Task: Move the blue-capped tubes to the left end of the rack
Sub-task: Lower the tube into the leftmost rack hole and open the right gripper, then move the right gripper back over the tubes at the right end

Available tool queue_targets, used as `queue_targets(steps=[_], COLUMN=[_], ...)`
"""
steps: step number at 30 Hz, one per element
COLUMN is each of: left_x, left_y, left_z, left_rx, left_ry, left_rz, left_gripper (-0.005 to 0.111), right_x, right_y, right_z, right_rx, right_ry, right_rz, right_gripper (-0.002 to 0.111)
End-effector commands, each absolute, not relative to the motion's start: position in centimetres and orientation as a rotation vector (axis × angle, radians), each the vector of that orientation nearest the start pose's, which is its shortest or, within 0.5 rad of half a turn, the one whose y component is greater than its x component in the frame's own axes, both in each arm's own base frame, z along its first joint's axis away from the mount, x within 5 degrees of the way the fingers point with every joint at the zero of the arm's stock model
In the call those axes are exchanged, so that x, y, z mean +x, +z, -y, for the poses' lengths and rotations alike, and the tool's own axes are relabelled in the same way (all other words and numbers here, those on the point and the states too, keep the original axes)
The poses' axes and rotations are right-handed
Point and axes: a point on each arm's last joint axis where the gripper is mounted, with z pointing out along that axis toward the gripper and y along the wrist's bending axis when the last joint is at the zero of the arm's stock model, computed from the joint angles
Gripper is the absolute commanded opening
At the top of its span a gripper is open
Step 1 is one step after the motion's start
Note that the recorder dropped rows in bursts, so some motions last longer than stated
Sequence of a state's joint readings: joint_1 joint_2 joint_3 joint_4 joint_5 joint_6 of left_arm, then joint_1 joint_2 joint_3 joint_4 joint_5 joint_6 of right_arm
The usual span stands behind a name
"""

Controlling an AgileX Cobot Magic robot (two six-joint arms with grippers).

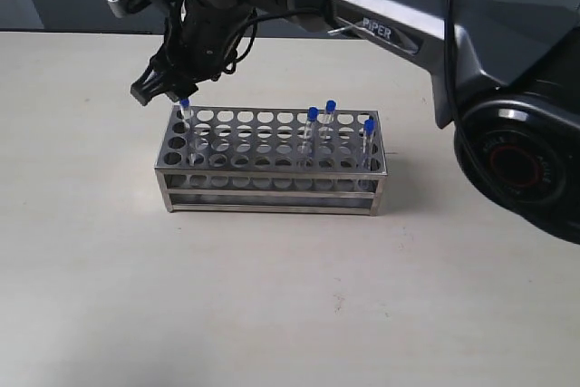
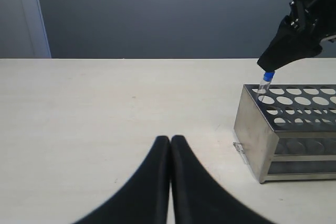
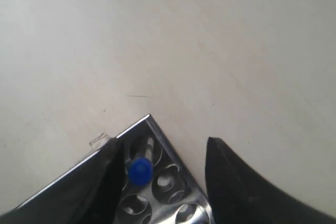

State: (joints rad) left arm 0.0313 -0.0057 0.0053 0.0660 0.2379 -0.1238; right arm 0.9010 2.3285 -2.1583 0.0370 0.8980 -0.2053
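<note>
Right gripper (image 1: 170, 88): fingers spread, above left end of rack (image 1: 272, 178).
Corner tube (image 1: 185, 108): in the rack's upper-left corner hole, blue cap between those fingers, unpinched.
Other three tubes (image 1: 313, 117): rack's right half.
Left gripper (image 2: 170, 141): fingers pressed together.

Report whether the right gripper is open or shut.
Open: the fingers of the right gripper stand well apart, with the blue-capped tube between them, seated in a corner hole of the rack.
</note>
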Motion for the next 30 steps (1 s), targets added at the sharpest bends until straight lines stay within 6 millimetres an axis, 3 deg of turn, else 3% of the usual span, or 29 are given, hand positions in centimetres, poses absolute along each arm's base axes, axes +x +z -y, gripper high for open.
queue_targets(steps=[1,8,13,19,22,30], left_x=[5.5,5.5,5.5,5.5,5.5,5.5], left_y=[19.2,19.2,19.2,19.2,19.2,19.2], left_z=[-0.3,-0.3,-0.3,-0.3,-0.3,-0.3], left_rx=[-0.082,-0.082,-0.082,-0.082,-0.082,-0.082], left_ry=[-0.010,-0.010,-0.010,-0.010,-0.010,-0.010], left_rz=[-1.712,-1.712,-1.712,-1.712,-1.712,-1.712], left_gripper=[0.001,0.001,0.001,0.001,0.001,0.001], right_x=[32.5,32.3,31.9,32.0,32.6,34.5], right_y=[24.1,24.0,25.5,28.4,28.6,27.0], right_z=[-40.9,-40.6,-39.6,-36.6,-35.5,-33.7], right_rx=[-1.314,-1.335,-1.303,-1.209,-1.170,-1.061], right_ry=[0.319,0.301,0.248,-0.045,-0.196,-0.101], right_rz=[-2.179,-2.217,-2.279,-2.332,-2.344,-2.488], right_gripper=[0.048,0.048,0.048,0.047,0.047,0.047])
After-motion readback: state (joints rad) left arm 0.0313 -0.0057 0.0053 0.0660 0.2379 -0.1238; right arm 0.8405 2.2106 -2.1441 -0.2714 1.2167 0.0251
